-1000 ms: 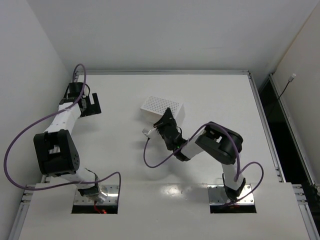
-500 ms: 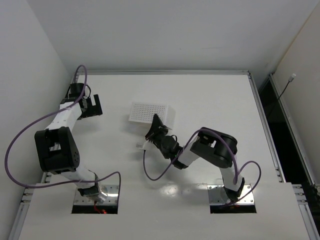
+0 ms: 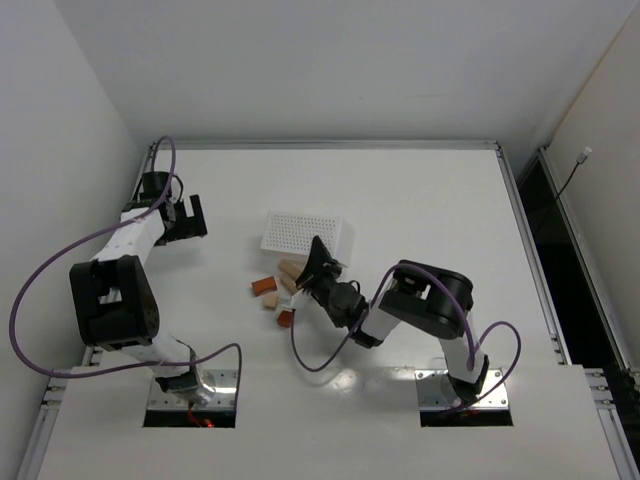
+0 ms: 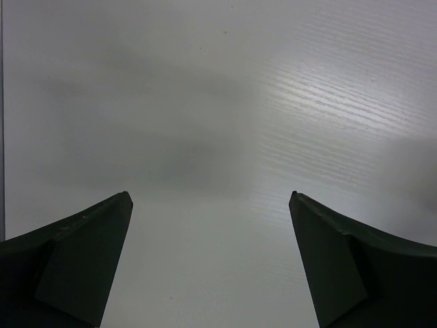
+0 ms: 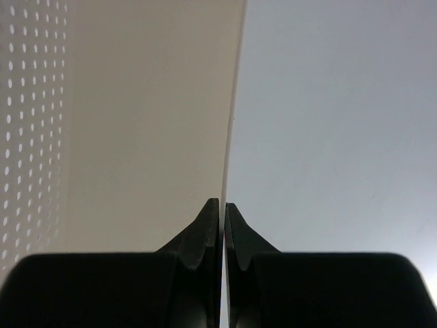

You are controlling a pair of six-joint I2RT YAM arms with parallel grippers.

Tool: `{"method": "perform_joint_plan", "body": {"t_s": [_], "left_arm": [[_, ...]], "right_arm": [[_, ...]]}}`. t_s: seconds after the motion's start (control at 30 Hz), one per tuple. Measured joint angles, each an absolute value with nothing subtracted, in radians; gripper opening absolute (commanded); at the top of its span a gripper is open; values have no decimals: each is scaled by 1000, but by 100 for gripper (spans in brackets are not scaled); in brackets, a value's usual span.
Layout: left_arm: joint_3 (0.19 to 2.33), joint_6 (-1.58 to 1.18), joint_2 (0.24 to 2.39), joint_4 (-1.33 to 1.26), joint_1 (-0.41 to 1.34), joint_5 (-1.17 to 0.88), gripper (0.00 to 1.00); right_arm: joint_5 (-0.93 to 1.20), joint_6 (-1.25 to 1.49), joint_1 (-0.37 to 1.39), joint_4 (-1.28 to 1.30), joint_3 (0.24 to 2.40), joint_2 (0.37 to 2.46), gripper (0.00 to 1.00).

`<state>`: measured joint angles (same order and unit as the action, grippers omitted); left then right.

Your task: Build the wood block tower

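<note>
Several wood blocks lie loose on the table in the top view: a reddish-orange bar [image 3: 265,287], a pale tan piece [image 3: 291,268], a small tan cube [image 3: 271,301] and a reddish cube [image 3: 285,318]. No stacked tower shows. My right gripper [image 3: 318,264] is shut on the thin wall of the white perforated box [image 3: 303,230], right beside the blocks. In the right wrist view the gripper [image 5: 224,205] pinches that wall edge and the box [image 5: 136,102] fills the left half. My left gripper [image 3: 190,215] is open and empty at the far left, over bare table [image 4: 210,198].
The table [image 3: 440,200] has raised rails along its far and right edges. A white wall stands close to the left arm. Purple cables loop beside both arms near the front.
My right gripper has carried the white box to the left and nearer. Several wood blocks now lie on the table under its near edge. The left arm has barely shifted.
</note>
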<state>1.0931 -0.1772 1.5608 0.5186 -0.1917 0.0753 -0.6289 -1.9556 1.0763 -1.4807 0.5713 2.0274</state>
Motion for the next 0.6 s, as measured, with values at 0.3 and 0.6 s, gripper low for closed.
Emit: {"method": "perform_joint_plan", "body": {"t_s": [0.3, 0.6], "left_arm": [[1093, -177, 1558, 519, -192, 56, 100], [1029, -158, 1439, 508, -192, 23, 100]], "right_arm": [[-635, -1953, 1024, -1366, 714, 2041, 0], [-905, -1927, 856, -1258, 1034, 2034, 0]]}}
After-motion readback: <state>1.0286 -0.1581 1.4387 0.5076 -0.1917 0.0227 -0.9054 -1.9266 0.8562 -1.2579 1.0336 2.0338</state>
